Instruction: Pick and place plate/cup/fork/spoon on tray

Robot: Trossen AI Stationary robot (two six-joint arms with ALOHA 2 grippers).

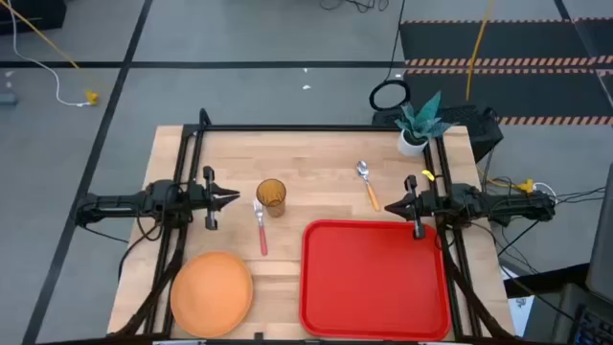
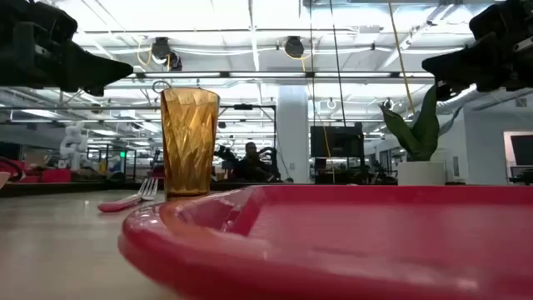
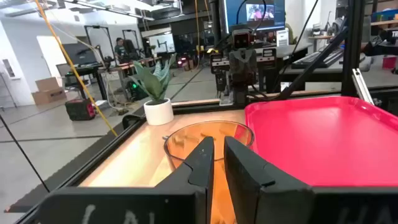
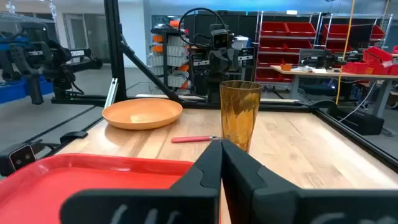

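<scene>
On the desk (image 1: 326, 158) the tray (image 1: 375, 279) lies empty at front right, plate (image 1: 211, 286) at front left, cup (image 1: 271, 197) upright behind it with the fork (image 1: 261, 228) just beside, spoon (image 1: 367, 184) behind the tray near the plant pot (image 1: 412, 142). Left gripper (image 1: 230, 196) hovers beside the cup and right gripper (image 1: 391, 205) over the tray's back edge near the spoon, both with fingers nearly closed, holding nothing. Judged: nothing placed yet, first pick pending; next move calls for spreading the left fingers, then closing around the cup.
</scene>
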